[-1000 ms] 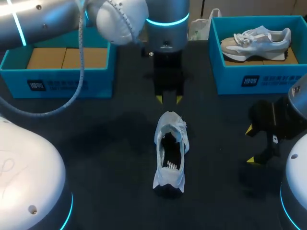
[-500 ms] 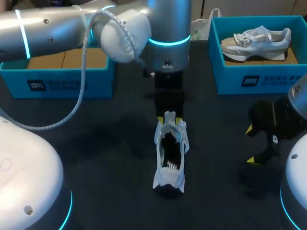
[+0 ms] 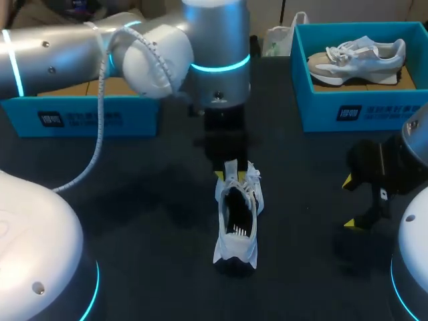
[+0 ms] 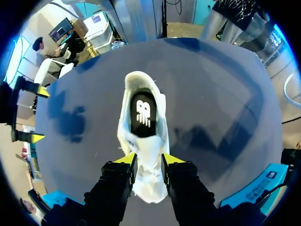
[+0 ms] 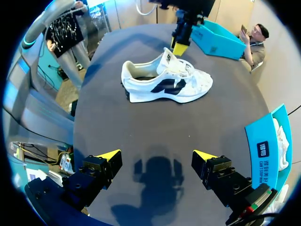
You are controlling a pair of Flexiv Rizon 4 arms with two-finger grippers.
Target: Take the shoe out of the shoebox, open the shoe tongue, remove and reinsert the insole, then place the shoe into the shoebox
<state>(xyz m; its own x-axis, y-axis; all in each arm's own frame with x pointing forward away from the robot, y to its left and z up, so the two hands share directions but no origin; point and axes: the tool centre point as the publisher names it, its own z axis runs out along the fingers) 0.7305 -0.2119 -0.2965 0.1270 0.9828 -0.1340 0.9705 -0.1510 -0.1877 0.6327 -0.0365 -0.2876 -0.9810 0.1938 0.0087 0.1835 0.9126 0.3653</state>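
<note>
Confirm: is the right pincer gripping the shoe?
No, the right pincer stands open and empty, apart from the shoe lying ahead of it.

I'm counting two shoes right now: the table shoe (image 3: pixel 237 214) is lying out in the open, and the boxed shoe (image 3: pixel 358 59) is sitting inside the right shoebox (image 3: pixel 361 110). Adding the left shoebox (image 3: pixel 80 117), that's making two blue boxes. Two grippers are showing as well, the left gripper (image 4: pixel 148 162) and the right gripper (image 5: pixel 157 160).
</note>
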